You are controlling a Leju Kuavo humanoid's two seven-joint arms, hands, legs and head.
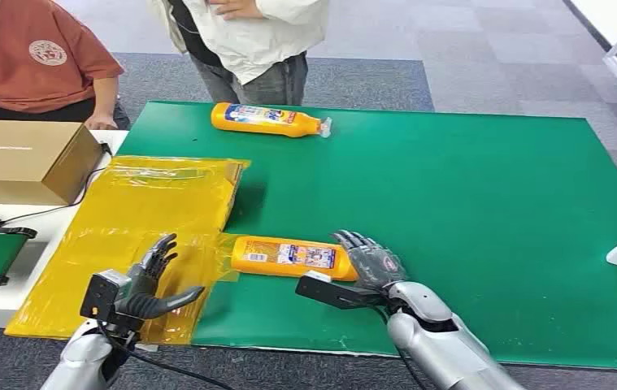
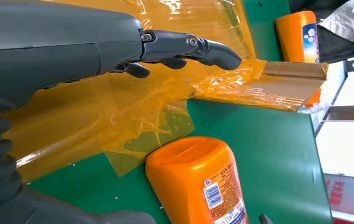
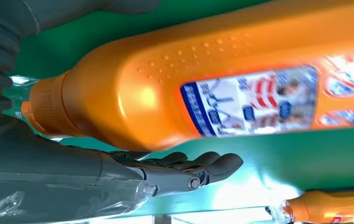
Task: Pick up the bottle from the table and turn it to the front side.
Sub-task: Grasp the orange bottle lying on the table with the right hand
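Bottle (image 1: 293,256) is lying on its side near the front edge of the green worktop (image 1: 467,203), label up, its base resting on the edge of a crinkled yellow film (image 1: 150,211) and its neck pointing right. We are reaching at that neck end with our right robot hand (image 1: 370,260); in the right wrist view the fingers are spread around the neck with a gap showing, so we judge it apart and not yet clamped. Our left robot hand (image 1: 154,280) is hovering over the film just left of the base, fingers apart and holding nothing. A second orange bottle (image 1: 268,119) is lying far across the worktop by two people. We are seeing two risks: the smooth rounded body could be rolling or sliding away as fingers close near the narrow neck, and the loose film under the base could be dragging along when we lift.
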